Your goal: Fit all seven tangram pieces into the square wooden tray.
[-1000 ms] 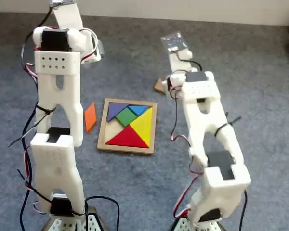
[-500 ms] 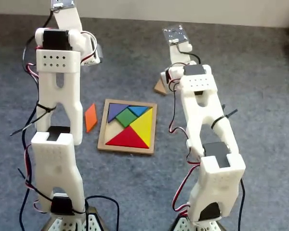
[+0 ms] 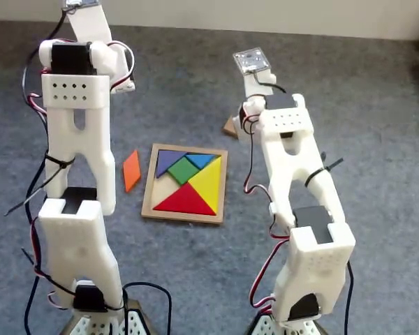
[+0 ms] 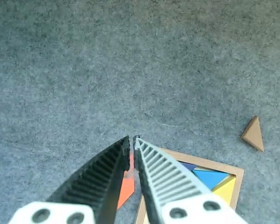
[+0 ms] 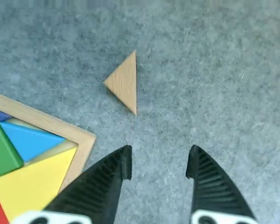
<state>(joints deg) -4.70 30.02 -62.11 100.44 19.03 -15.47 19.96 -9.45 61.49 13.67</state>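
while both arms stand on their bases at the near edge of the carpet [image 3: 377,139], the tray [image 3: 181,217] lies flat on it between them, a little farther out. five pieces sit inside the tray. the red triangle [image 3: 185,200] fills the near side, with the yellow triangle [image 3: 208,180] touching it along the right side. beyond those lie the green square [image 3: 183,169], the purple triangle [image 3: 167,159] in the far left corner and the blue triangle [image 3: 201,160] along the far rim. a bare patch of tray floor shows on the left, between purple and red.

just beside the tray's left rim, apart from it, the orange piece [image 3: 130,169] lies on the carpet, close to the left arm [image 3: 77,139]. in the left wrist view the left gripper [image 4: 131,140] is clenched, its ribbed jaws pressed almost tip to tip with nothing between them. the orange piece [image 4: 126,186] shows below the jaws, the tray's corner [image 4: 238,170] is off to one side, and the wood triangle [image 4: 253,134] is farther on.

farther out, past the tray's far right corner and apart from it, the wood triangle [image 3: 230,126] rests on the carpet, partly hidden by the right arm [image 3: 293,160]. in the right wrist view the right gripper [image 5: 158,163] is half open and holds nothing. it hangs over bare carpet with the wood triangle [image 5: 123,84] lying flat just ahead of its tips, not touching them. the tray's rim [image 5: 84,140] is near one jaw.
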